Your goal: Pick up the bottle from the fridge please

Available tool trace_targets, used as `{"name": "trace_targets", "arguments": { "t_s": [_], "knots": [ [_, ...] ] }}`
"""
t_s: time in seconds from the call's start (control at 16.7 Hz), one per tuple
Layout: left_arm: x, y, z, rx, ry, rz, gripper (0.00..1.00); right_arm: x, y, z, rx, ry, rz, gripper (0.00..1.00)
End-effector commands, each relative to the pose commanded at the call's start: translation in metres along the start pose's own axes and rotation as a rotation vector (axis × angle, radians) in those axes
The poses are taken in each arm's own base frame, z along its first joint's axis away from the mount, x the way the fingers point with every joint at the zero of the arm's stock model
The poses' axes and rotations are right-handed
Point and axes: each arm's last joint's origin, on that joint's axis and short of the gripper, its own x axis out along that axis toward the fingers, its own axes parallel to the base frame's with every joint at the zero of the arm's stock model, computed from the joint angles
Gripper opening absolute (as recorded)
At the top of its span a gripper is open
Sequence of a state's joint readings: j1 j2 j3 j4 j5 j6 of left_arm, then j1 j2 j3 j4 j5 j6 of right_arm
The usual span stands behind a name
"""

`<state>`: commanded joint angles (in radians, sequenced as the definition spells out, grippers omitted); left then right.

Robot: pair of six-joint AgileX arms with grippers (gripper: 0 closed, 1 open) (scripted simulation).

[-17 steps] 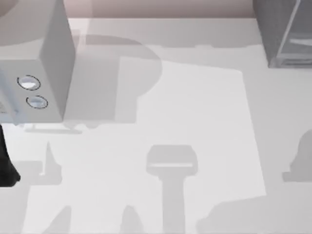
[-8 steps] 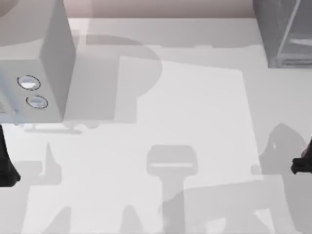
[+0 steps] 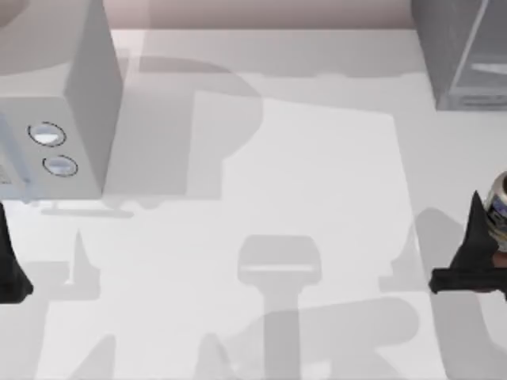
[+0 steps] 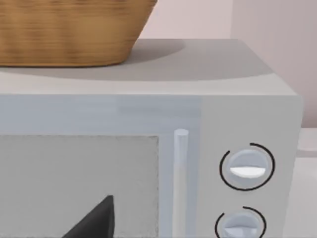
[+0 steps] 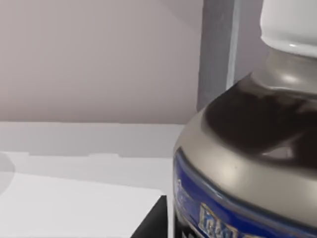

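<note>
We have the bottle carried at our right gripper near the table's right edge, well clear of the fridge at the far right corner; the bottle sits between the jaws and looks clamped, though we cannot see both fingers around it, so that hold is our judgement. To finish well we should keep the grip firm and the bottle upright, and move it slowly so nothing slips. The right wrist view adds what the top view lacks: the white cap, dark body and blue label band close against the jaws. The left wrist view shows a wicker basket on the dialled grey box. Our left gripper idles at the table's left edge; we cannot tell its jaws' state.
</note>
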<state>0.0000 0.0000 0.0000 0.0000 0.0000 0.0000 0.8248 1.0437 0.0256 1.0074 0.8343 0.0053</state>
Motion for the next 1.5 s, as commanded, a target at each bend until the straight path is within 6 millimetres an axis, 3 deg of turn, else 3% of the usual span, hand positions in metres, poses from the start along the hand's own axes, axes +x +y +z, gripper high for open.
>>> {"name": "trace_targets", "arguments": {
  "t_s": [0.42, 1.08, 1.5],
  "knots": [
    [0.0, 0.0, 0.0, 0.0, 0.0, 0.0, 1.0, 0.002, 0.0, -0.002, -0.002, 0.003, 0.0, 0.0],
    [0.0, 0.0, 0.0, 0.0, 0.0, 0.0, 1.0, 0.044, 0.003, -0.036, -0.004, 0.004, -0.001, 0.0],
    [0.0, 0.0, 0.0, 0.0, 0.0, 0.0, 1.0, 0.05, 0.001, -0.041, 0.0, 0.0, 0.0, 0.0]
  ]
}}
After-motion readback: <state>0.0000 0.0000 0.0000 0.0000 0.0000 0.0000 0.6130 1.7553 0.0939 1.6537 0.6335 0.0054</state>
